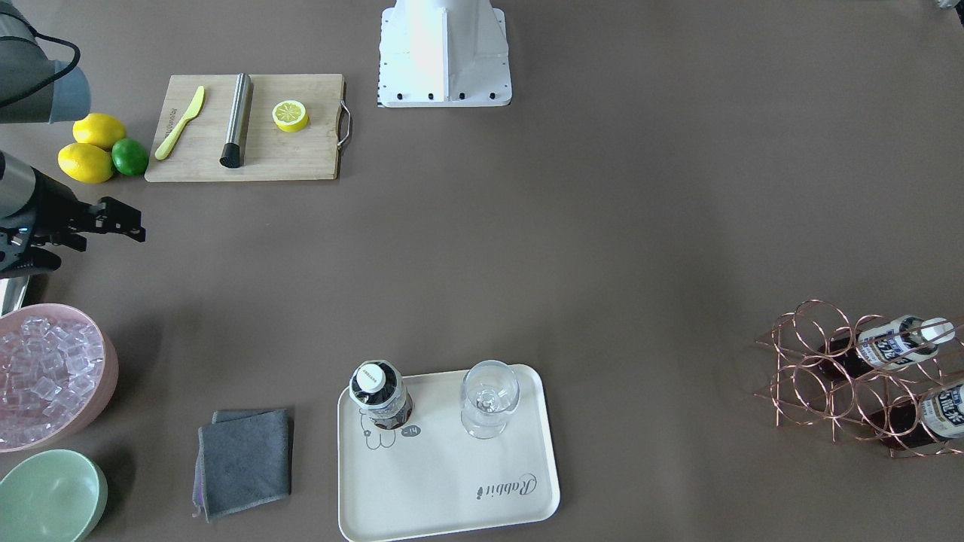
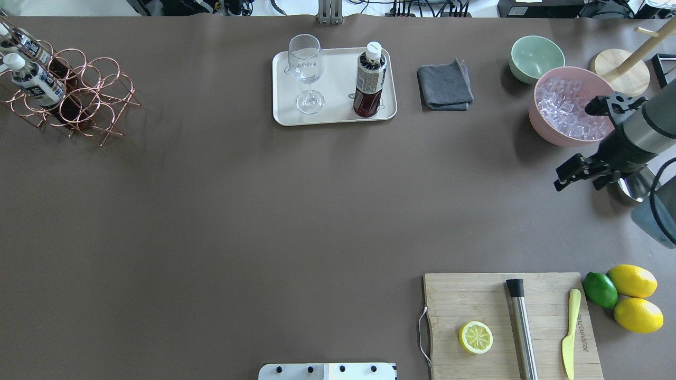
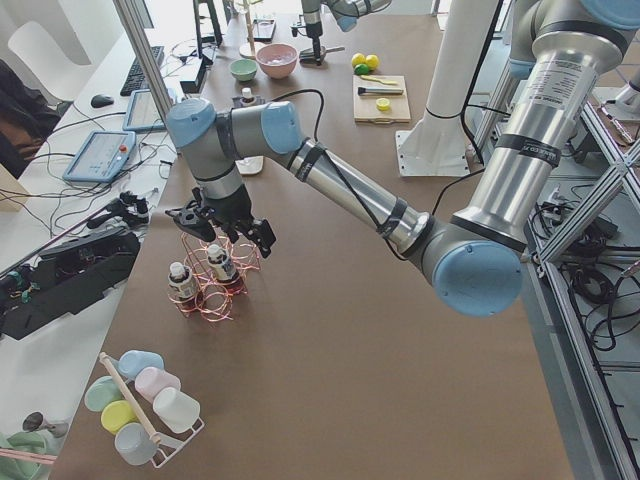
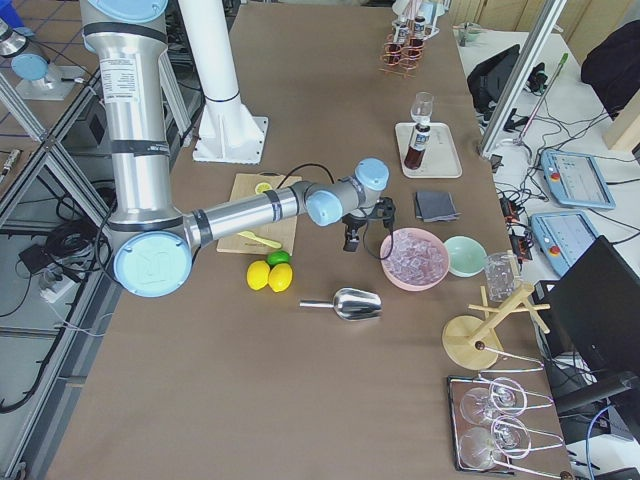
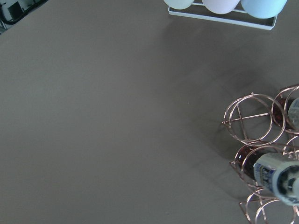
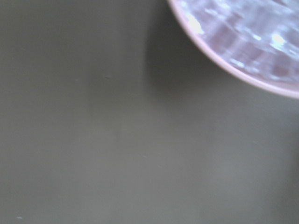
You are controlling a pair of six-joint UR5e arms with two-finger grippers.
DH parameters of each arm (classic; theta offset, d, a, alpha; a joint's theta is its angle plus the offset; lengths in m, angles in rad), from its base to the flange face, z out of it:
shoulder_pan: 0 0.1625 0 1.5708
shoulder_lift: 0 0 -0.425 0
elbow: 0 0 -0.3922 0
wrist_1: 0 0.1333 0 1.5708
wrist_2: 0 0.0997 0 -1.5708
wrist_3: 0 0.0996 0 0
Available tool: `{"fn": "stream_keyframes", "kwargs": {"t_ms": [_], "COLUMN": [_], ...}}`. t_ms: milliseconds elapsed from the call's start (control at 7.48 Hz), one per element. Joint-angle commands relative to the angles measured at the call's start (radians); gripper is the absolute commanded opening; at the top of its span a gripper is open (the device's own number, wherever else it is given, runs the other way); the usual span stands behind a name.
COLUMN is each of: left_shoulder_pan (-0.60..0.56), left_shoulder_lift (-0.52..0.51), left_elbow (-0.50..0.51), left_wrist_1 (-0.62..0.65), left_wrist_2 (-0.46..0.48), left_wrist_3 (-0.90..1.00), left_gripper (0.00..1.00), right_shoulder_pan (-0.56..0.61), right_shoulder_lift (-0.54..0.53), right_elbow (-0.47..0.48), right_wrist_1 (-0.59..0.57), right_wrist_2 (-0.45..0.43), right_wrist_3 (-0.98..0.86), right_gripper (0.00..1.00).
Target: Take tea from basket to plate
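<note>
One tea bottle (image 2: 369, 79) stands upright on the cream plate (image 2: 332, 113), next to a wine glass (image 2: 306, 68); the front view shows the same bottle (image 1: 380, 395) and plate (image 1: 452, 482). Two more tea bottles (image 2: 31, 79) lie in the copper wire basket (image 2: 79, 95) at the far left. My left gripper (image 3: 228, 232) shows only in the exterior left view, just above the basket (image 3: 215, 290); it is open. My right gripper (image 2: 579, 183) is open and empty, low over the table beside the pink ice bowl.
A pink bowl of ice (image 2: 544, 121), a mint bowl (image 2: 533, 55) and a grey cloth (image 2: 443, 84) lie at the far right. A wooden board (image 2: 465, 295) holds a lemon half, a metal rod and a knife. Lemons and a lime (image 2: 599, 289) lie beside it.
</note>
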Motion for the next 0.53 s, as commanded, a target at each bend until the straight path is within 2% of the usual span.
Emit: {"fn": "stream_keyframes", "kwargs": {"t_ms": [0, 134, 267, 401], "left_shoulder_pan": [-0.049, -0.079, -0.099, -0.09], "left_shoulder_lift": [0.308, 0.466, 0.591, 0.633], "left_elbow": [-0.103, -0.103, -0.102, -0.093], "left_wrist_1": [-0.2, -0.414, -0.605, -0.661], "left_wrist_2": [-0.008, -0.031, -0.033, -0.024], "left_wrist_3": [0.469, 0.587, 0.615, 0.615], "left_gripper": [0.99, 0.99, 0.99, 0.99], "right_shoulder_pan": [0.172, 0.27, 0.373, 0.465], "right_shoulder_lift": [-0.172, -0.174, -0.149, -0.105], "right_elbow": [-0.057, -0.081, -0.088, -0.074], "right_wrist_1": [-0.097, -0.21, -0.339, -0.439], "right_wrist_2": [0.004, -0.027, -0.106, -0.119], "right_wrist_3": [-0.197, -0.397, -0.568, -0.604], "right_gripper": [1.0, 1.0, 1.0, 1.0]}}
